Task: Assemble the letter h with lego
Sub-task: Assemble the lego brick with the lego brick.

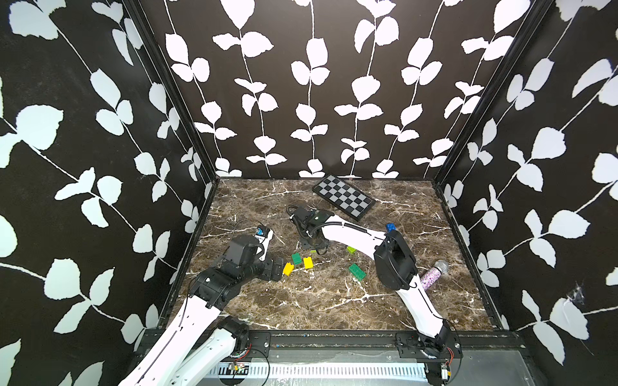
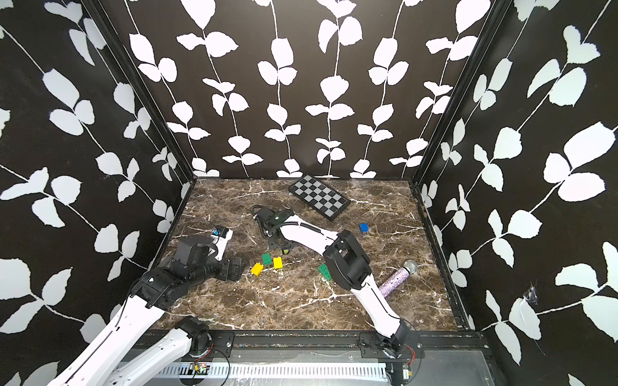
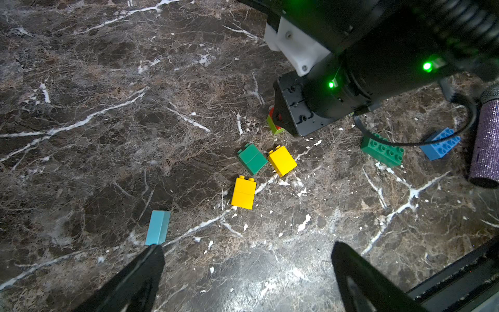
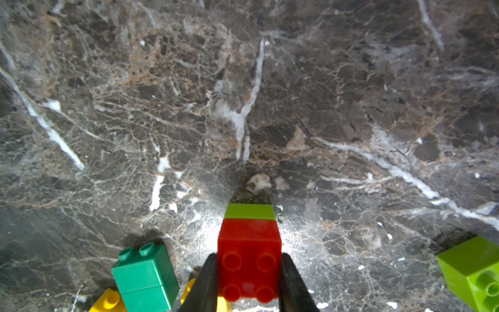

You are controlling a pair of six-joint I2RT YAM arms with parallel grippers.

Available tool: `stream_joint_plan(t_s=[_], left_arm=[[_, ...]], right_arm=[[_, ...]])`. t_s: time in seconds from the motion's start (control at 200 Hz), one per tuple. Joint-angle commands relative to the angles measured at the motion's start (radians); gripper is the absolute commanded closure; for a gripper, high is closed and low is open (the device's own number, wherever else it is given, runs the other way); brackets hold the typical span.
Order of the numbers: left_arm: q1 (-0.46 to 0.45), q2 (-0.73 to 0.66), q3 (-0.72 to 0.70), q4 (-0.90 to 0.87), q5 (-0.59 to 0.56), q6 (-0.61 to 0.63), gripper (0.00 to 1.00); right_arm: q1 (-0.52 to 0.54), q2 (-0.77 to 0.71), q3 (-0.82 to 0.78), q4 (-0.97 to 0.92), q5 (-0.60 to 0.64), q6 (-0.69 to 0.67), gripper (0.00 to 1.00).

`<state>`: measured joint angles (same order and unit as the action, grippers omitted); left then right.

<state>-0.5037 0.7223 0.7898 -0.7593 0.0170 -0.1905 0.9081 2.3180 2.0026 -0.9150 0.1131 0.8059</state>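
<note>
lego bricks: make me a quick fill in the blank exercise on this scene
1. The held brick in the right end effector is ___.
2. The left end effector stands ___.
3. The blue brick lies beside the ___ arm.
Missing: red; open; right.

A yellow brick point(image 1: 308, 262) lies just beside a green brick point(image 1: 296, 258).

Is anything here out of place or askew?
Yes. A glittery purple microphone lies flat on the marble table near the coloured plastic lego bricks, where it does not belong; a black-and-grey checkered board sits skewed near the back wall.
</note>
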Motion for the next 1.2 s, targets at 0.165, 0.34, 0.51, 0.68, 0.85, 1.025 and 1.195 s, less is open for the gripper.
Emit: stream_joint_plan(t_s=[0.165, 0.34, 0.51, 0.68, 0.85, 1.025, 1.195], left_arm=[[-0.006, -0.008, -0.006, -0.005, -0.004, 0.003, 0.01], [-0.006, -0.011, -0.007, -0.005, -0.002, 0.003, 0.01], [-0.005, -0.012, -0.006, -0.005, -0.002, 0.003, 0.01], [-0.006, -0.012, -0.006, -0.006, -0.009, 0.003, 0.01], [-0.005, -0.012, -0.006, -0.008, -0.014, 0.003, 0.01], [-0.005, -0.006, -0.008, -0.007, -0.016, 0.003, 0.01], [-0.006, 0.007, -0.01, -0.005, -0.024, 0.002, 0.01]], right_arm=[[0.002, 0.139, 0.005, -0.161, -0.038, -0.024, 0.92], [-0.003, 0.131, -0.054, -0.15, -0.031, -0.026, 0.92], [0.0, 0.108, -0.098, -0.068, -0.094, 0.013, 0.85], [-0.003, 0.088, -0.087, -0.034, -0.093, 0.046, 0.56], [-0.005, 0.082, -0.045, -0.037, -0.11, 0.042, 0.33], [-0.008, 0.042, -0.056, 0.012, -0.124, 0.041, 0.17], [-0.014, -0.075, -0.165, 0.159, -0.128, 0.022, 0.07]])
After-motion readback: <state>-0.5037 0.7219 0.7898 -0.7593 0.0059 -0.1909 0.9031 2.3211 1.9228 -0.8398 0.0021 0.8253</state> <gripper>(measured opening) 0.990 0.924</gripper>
